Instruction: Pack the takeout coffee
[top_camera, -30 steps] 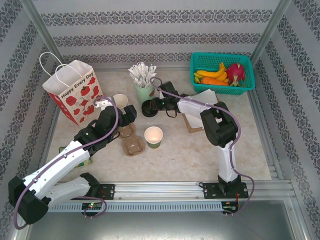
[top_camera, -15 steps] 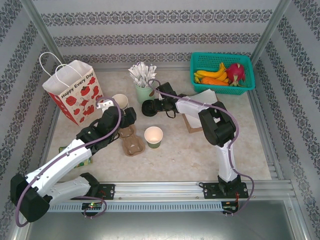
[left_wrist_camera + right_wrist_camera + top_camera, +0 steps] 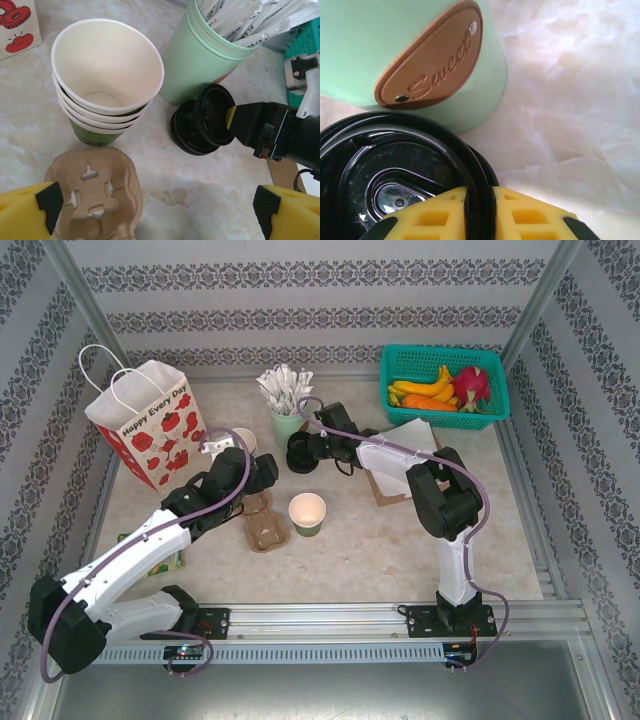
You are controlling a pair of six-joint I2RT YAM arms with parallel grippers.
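Note:
The takeout coffee cup (image 3: pixel 307 513), cream with a green lower band, stands open-topped mid-table. My right gripper (image 3: pixel 312 448) is shut on the rim of a black lid (image 3: pixel 395 170), its yellow pads (image 3: pixel 435 215) pinching the edge. In the left wrist view that lid (image 3: pixel 215 114) is tilted up off a stack of black lids (image 3: pixel 187 136), next to the mint-green cup (image 3: pixel 200 60). My left gripper (image 3: pixel 160 215) is open above the brown cup carrier (image 3: pixel 92 195), just left of the coffee cup, with nothing between its fingers.
A stack of cream paper cups (image 3: pixel 240 443) stands behind the carrier (image 3: pixel 265 525). The red-printed paper bag (image 3: pixel 145 425) is at the back left. A teal fruit basket (image 3: pixel 440 360) sits at the back right, with white paper (image 3: pixel 412 432) in front of it.
My right gripper has closed on the lid's rim and shifted slightly. My left arm has lowered slightly.

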